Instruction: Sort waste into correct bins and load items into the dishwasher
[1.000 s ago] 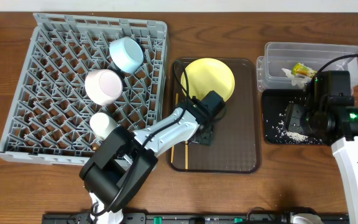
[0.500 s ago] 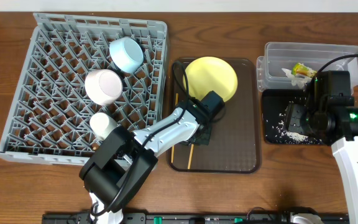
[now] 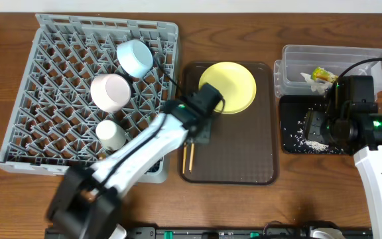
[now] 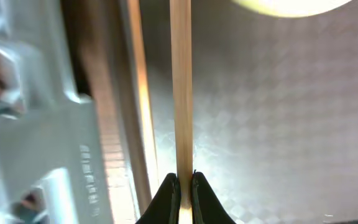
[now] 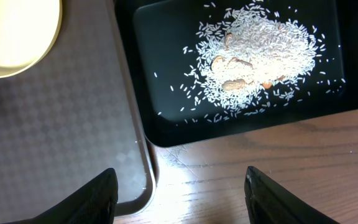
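Fingers of our left gripper close narrowly on one chopstick. Since a second ago we have lifted it from near the left edge of the brown tray, beside the dish rack. We judge that loading follows. Our right gripper hangs wide, empty.

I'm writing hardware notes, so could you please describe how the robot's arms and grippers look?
The left arm and right arm both have white rounded links and black wrist blocks. The right one shows a green light and a thin black cable looping off its wrist. The left gripper has slim black pointed tips; the right gripper has broad black fingers.
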Motion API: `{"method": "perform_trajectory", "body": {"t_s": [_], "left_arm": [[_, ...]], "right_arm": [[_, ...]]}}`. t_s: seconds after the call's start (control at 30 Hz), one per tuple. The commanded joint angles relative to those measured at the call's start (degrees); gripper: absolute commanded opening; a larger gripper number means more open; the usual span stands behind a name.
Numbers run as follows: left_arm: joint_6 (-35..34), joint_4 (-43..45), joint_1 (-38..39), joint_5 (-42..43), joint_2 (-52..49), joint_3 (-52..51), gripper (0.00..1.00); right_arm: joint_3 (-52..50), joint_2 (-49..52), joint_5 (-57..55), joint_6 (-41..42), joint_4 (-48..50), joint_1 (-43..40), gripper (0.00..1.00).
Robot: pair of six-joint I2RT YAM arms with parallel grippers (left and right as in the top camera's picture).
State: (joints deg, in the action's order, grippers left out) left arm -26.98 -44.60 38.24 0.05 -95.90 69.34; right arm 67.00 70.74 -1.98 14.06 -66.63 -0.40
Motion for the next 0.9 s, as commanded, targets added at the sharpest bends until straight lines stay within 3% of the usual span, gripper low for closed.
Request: {"method": "perform_trajectory", "body": {"t_s": [0.0,0.13,0.37,0.67,0.77,0.87], "left_arm": [[5.73,0.55,-3.15,-1.03,7.82,1.46,0.06],[7.32,0.92,-8.07,-4.24,11.32,1.46,0.06],[10.47,1.29,-16.02,-1.92,8.68,1.4,0.06],[13.07,2.47,-17.07,-2.05,1.53,1.4,0.06],[15.52,2.89,-17.07,-2.23,1.2,1.44,0.13],[17.64,2.91,-17.07,-2.27,2.23,1.73,0.36]], "right_arm": [[0.44,-0.35,-0.55,0.04,-0.04,-1.09,0.63],[0.44,-0.35,-0.55,0.04,-0.04,-1.09,0.63],[0.44,-0.35,-0.52,0.07,-0.04,-1.07,0.63],[0.44,-0.35,0.09,0.07,-0.04,-1.07,0.63],[0.44,-0.35,0.09,0.04,-0.04,-1.09,0.63],[0.44,-0.35,0.09,0.04,-0.02,-1.07,0.63]]}}
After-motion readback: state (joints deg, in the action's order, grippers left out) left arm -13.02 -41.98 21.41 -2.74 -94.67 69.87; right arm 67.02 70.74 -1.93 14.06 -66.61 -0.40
